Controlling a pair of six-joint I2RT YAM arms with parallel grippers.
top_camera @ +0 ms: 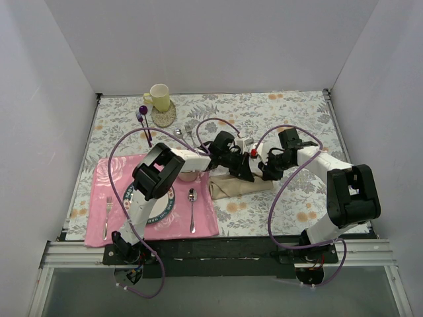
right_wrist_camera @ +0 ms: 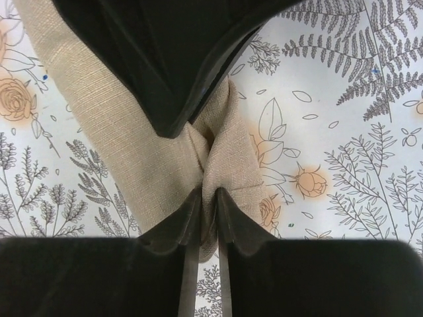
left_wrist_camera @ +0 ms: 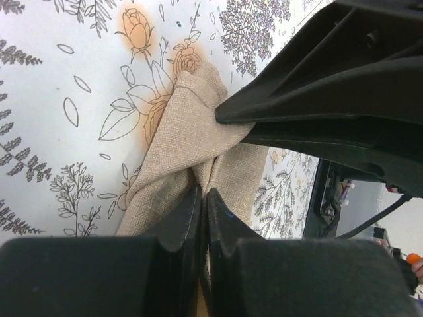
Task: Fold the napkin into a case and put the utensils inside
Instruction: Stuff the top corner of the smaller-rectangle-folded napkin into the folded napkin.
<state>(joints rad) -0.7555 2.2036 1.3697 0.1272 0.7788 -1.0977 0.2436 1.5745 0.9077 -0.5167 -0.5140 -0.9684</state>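
Observation:
The beige napkin [top_camera: 228, 187] lies folded into an oblong on the grey floral tablecloth, right of the pink placemat. Both grippers meet over its right end. My left gripper [left_wrist_camera: 201, 191] [top_camera: 242, 173] is shut on a raised fold of the napkin [left_wrist_camera: 178, 139]. Facing it, my right gripper [right_wrist_camera: 209, 196] [top_camera: 265, 173] pinches the same ridge of napkin [right_wrist_camera: 132, 152], its jaws a sliver apart with cloth filling the gap. The utensils lie on the placemat: a silver spoon [top_camera: 192, 210] right of the plate and a silver fork [top_camera: 107, 216] left of it.
A plate [top_camera: 165, 206] and a small bowl [top_camera: 188, 176] sit on the pink placemat [top_camera: 205, 221], partly under my left arm. At the back left stand a yellow mug [top_camera: 158, 96] on a coaster and a purple-handled fork [top_camera: 144, 127]. White walls surround the table.

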